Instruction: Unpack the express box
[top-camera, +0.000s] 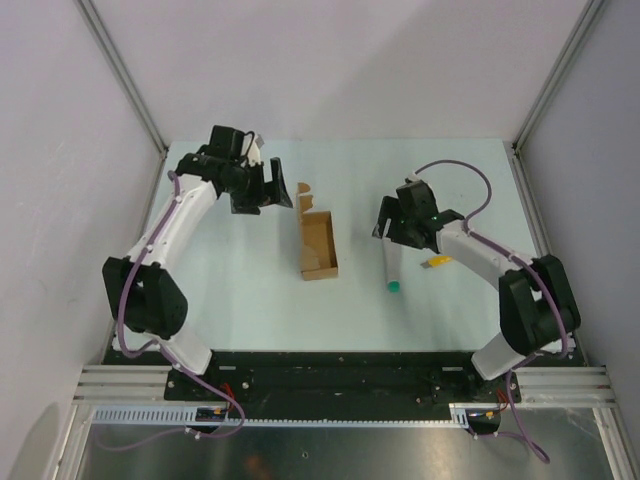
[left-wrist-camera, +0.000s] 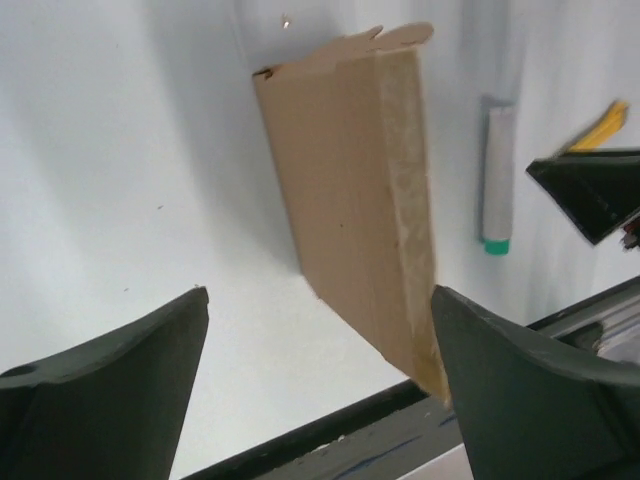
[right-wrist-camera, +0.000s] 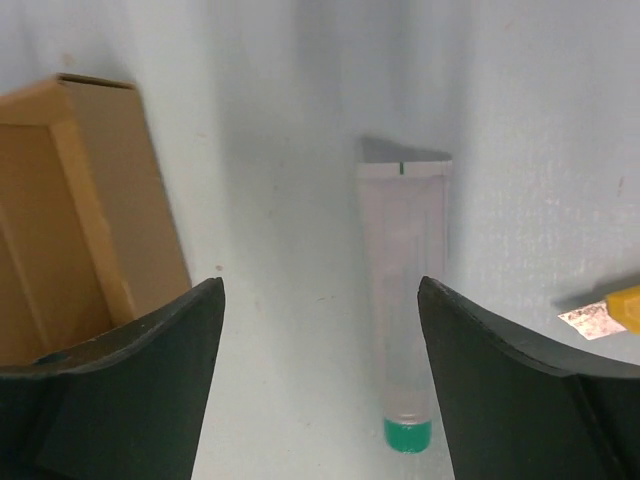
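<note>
The express box (top-camera: 319, 244), brown cardboard, lies open in the middle of the table with its flap lid standing open along its left side. It also shows in the left wrist view (left-wrist-camera: 350, 190) and the right wrist view (right-wrist-camera: 70, 210). A white tube with a green cap (top-camera: 391, 268) lies right of the box, out on the table; it also shows in the right wrist view (right-wrist-camera: 403, 300). My left gripper (top-camera: 262, 188) is open and empty, left of the box's far end. My right gripper (top-camera: 398, 222) is open and empty, above the tube's far end.
A yellow utility knife (top-camera: 437, 262) lies right of the tube, partly under my right arm. White walls and metal frame posts enclose the table. A black rail (top-camera: 340, 365) runs along the near edge.
</note>
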